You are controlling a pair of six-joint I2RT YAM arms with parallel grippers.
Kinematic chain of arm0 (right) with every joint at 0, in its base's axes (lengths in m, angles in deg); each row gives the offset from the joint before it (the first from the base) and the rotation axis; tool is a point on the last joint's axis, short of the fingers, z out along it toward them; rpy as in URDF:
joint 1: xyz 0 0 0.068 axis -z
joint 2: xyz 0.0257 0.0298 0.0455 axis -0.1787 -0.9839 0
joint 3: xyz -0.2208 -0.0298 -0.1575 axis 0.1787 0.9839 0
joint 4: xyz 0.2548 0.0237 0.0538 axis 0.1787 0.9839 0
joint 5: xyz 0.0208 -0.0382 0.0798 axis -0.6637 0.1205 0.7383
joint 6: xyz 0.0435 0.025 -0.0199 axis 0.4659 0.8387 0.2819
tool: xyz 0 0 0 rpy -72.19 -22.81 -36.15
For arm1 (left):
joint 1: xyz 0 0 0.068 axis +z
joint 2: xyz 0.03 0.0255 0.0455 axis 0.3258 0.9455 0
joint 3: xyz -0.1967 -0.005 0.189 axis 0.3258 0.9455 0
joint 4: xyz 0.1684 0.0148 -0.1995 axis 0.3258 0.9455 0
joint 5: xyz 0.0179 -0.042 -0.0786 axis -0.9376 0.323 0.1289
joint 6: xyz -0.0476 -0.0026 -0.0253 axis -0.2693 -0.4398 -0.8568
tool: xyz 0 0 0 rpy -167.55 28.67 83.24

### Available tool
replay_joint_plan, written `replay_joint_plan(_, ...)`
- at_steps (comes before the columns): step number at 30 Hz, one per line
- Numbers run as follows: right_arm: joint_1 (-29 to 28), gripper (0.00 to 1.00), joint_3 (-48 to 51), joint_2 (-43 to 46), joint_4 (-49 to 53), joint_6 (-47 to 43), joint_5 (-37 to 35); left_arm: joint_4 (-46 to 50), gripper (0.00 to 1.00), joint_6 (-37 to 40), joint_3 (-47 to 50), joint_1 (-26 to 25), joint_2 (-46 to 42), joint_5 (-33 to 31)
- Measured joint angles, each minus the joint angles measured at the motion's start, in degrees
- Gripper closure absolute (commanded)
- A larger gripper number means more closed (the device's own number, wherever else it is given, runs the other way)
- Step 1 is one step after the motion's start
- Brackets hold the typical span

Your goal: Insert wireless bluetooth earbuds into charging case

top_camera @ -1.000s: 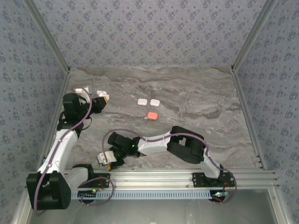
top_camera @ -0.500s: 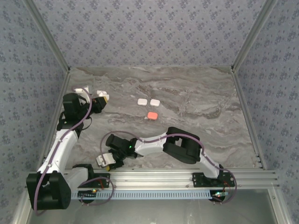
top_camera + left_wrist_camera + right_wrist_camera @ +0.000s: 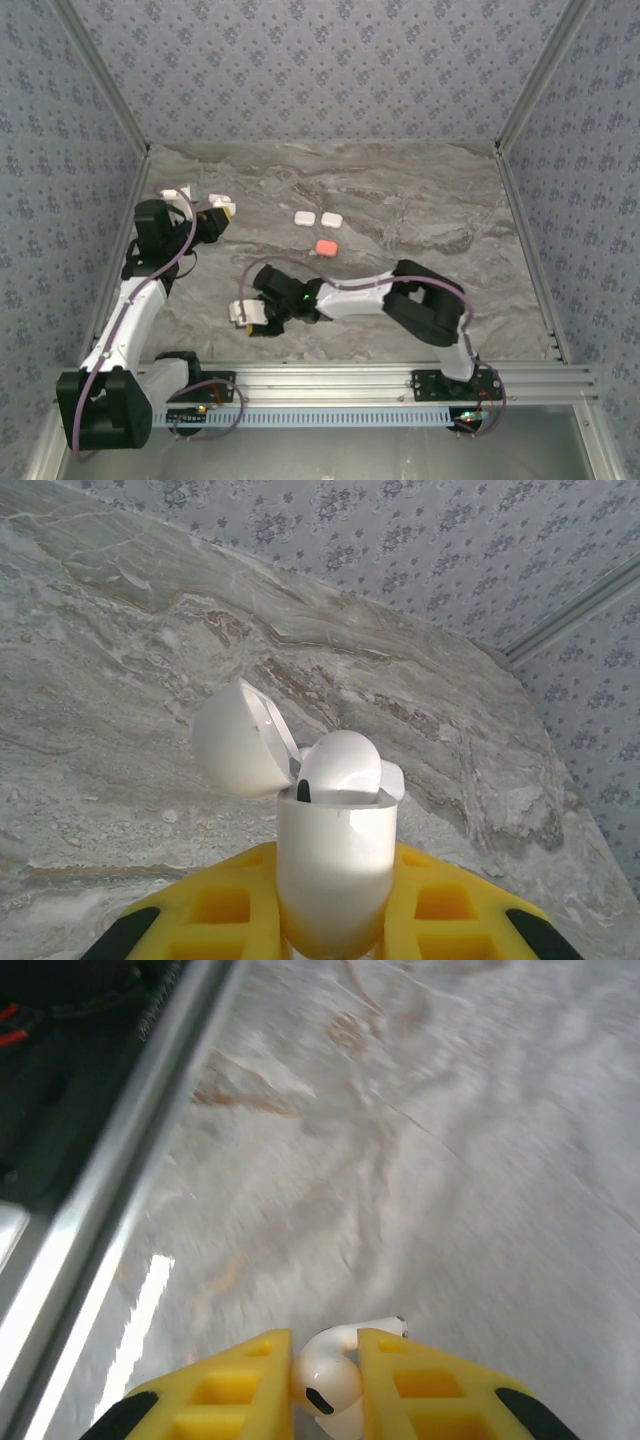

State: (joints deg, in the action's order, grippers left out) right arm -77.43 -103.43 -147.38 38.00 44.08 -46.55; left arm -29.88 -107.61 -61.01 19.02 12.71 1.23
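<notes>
Pinching a white earbud (image 3: 335, 1375), right jaws closed, stem aimed forward-right, left jaws clamping open-lidded case (image 3: 333, 880).

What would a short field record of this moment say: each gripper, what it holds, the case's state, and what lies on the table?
left gripper: shut on the white charging case, held upright
case lid: flipped open
in the case: seated earbud, white, sitting in the opening
right gripper: shut on a second earbud, white, stem pointing forward
surface: marble table
lying on the table: first white case, second white case, red case
</notes>
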Motion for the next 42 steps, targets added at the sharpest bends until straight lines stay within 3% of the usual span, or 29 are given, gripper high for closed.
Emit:
replay_joint_plan(7, 8.0, 0.78, 12.2, 10.5, -0.2, 5.6, -7.4, -1.5, 1.0, -1.6, 0.9, -0.2, -2.1, 0.9)
replay_joint_plan(13, 12.3, 0.78, 14.6, 11.8, 2.9, 11.2, -14.0, -2.1, 1.0, -2.5, 2.4, -0.8, -2.4, 0.9)
replay_joint_plan(17, 13.2, 0.71, 15.0, 11.8, 4.3, 14.6, -15.8, -2.2, 1.0, -2.9, 2.7, -1.0, -2.4, 0.9)
replay_joint_plan(25, 15.7, 0.46, 15.6, 14.1, 8.1, 21.1, -12.2, -2.2, 1.0, -2.9, 2.7, -1.2, -2.4, 0.9)
replay_joint_plan(32, 22.1, 0.46, 17.1, 20.9, 8.7, 26.3, -8.6, -2.5, 1.0, -3.0, 3.1, -1.2, -2.4, 0.9)
replay_joint_plan(42, 22.6, 0.45, 15.8, 12.5, 9.5, 29.3, -8.3, -3.0, 1.0, -3.1, 3.7, -1.3, -2.4, 0.9)
